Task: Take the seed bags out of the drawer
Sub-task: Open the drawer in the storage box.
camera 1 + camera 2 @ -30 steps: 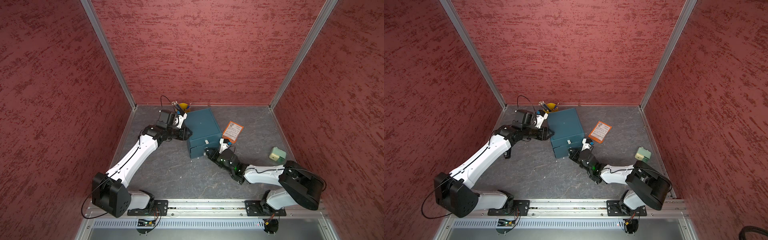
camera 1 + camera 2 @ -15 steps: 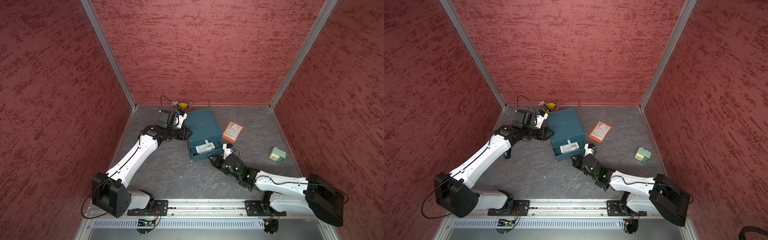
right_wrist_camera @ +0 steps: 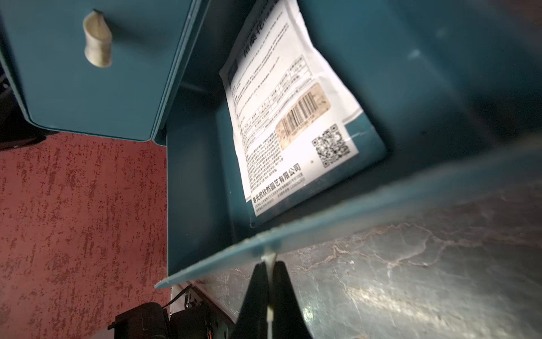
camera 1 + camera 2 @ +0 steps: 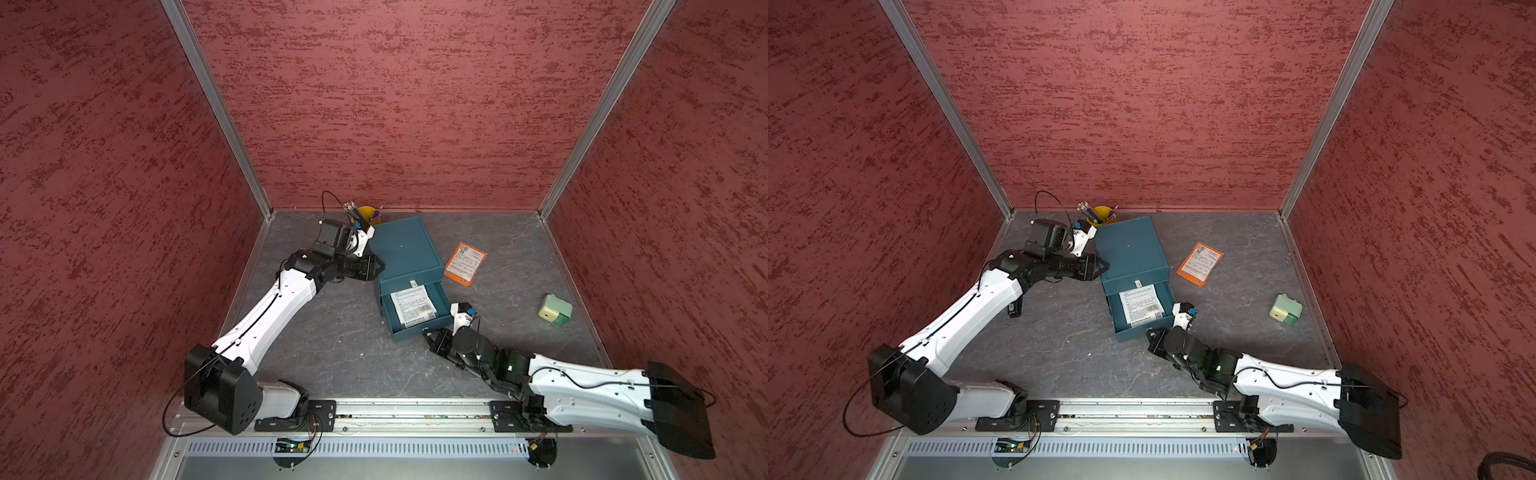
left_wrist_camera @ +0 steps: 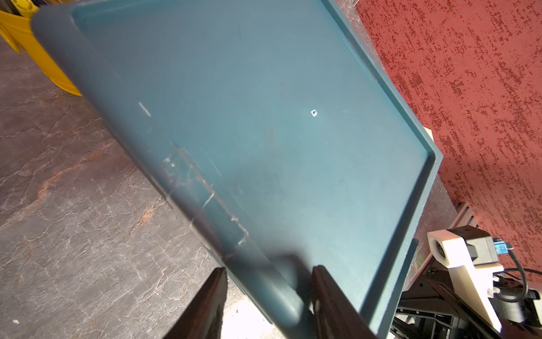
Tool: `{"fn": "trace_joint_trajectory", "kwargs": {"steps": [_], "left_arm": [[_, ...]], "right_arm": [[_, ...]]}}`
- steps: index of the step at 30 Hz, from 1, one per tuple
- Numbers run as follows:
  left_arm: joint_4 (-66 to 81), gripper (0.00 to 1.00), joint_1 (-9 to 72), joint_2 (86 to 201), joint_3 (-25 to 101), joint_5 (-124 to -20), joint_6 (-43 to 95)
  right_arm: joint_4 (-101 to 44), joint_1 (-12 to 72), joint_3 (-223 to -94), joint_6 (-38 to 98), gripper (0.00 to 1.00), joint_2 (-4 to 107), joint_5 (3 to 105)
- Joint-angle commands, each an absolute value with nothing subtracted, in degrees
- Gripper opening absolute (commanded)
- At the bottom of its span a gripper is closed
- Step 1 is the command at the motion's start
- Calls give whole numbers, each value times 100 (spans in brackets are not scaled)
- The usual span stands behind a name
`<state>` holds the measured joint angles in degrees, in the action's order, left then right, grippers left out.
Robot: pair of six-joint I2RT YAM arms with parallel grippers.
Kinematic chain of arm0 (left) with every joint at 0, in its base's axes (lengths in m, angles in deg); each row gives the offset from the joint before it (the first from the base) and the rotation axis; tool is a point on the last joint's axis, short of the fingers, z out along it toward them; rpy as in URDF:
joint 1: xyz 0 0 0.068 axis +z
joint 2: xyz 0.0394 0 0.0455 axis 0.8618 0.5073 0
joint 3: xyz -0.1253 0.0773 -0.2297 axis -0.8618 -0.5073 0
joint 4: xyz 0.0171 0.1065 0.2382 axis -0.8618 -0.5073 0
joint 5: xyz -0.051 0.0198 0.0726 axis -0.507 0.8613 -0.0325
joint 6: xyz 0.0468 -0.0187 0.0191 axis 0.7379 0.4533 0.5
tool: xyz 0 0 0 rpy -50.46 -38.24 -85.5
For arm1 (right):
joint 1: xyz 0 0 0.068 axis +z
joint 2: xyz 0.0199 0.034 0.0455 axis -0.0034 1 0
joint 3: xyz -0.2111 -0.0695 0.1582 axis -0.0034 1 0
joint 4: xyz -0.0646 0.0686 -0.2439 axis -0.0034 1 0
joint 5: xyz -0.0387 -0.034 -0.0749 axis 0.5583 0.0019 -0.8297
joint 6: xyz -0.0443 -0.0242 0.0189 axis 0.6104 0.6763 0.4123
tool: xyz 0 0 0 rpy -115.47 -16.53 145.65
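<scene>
Orange seed bag (image 4: 465, 264) out, white seed bag (image 4: 413, 307) lies in the open drawer (image 4: 419, 329); right gripper (image 3: 268, 265) pinches its knob (image 3: 269, 257), left gripper (image 5: 269, 270) braces cabinet (image 4: 405, 249).

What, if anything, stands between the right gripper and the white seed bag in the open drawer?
The drawer's front wall: the right gripper is shut on its small pull outside it, and the white seed bag lies flat inside, behind it. Nothing visible covers the bag from above.
</scene>
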<state>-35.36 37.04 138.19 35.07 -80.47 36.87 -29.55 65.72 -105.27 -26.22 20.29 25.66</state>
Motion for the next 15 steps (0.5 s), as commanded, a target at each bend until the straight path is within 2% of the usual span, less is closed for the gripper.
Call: {"fn": "trace_joint_trajectory", "kwargs": {"steps": [1, 15], "left_arm": [[-4109, 50, 3693, 13989, 3473, -7756, 3793], [-4044, 50, 3693, 14030, 3460, -7775, 3784]], "right_arm": [[-2459, 6676, -10624, -2752, 0, 1870, 2280], [-1982, 7043, -10762, -3012, 0, 1750, 2097]]}}
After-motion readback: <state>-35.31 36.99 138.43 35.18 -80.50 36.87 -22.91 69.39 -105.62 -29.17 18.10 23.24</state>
